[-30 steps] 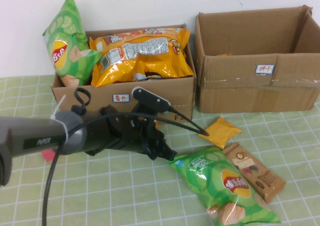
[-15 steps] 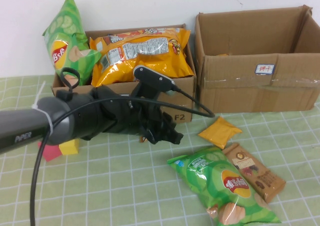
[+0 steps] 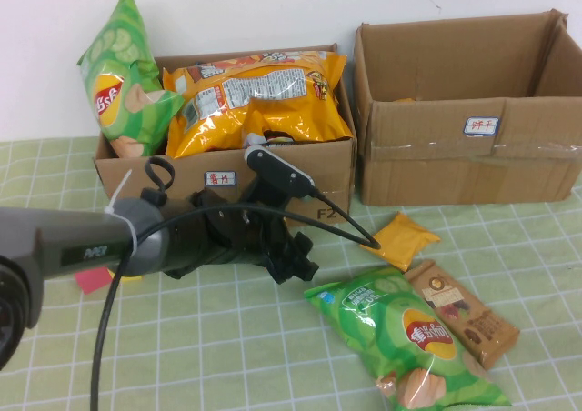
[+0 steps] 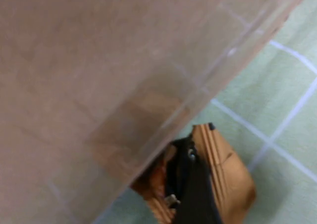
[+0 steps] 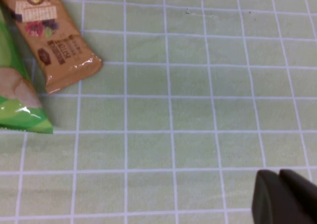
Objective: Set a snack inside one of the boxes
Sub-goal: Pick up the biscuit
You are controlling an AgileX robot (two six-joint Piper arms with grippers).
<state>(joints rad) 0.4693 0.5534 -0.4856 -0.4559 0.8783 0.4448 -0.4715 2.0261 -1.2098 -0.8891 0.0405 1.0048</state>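
Green crinkled chip bag point(image 3: 400, 338) lies flat on the worktop point(image 3: 227, 356) – left hand point(image 3: 300, 264) open beside it, empty; the right wrist view alone shows right hand point(image 5: 282, 196) pinched closed.

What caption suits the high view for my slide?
Left claw low before the full snack box; four snacks remain on the table.

The table point(image 3: 227, 356) is covered with a green cloth marked in a white grid. Two cardboard boxes stand on it side by side along the rear: the left box point(image 3: 332, 179) and the right box point(image 3: 436, 165). In front of them lie a small orange packet point(image 3: 400, 238), another small packet, a brown snack bar point(image 3: 462, 312) and a green chip bag point(image 3: 405, 338), the bar just beside the bag. A red block point(image 3: 88, 281) lies near the left edge.
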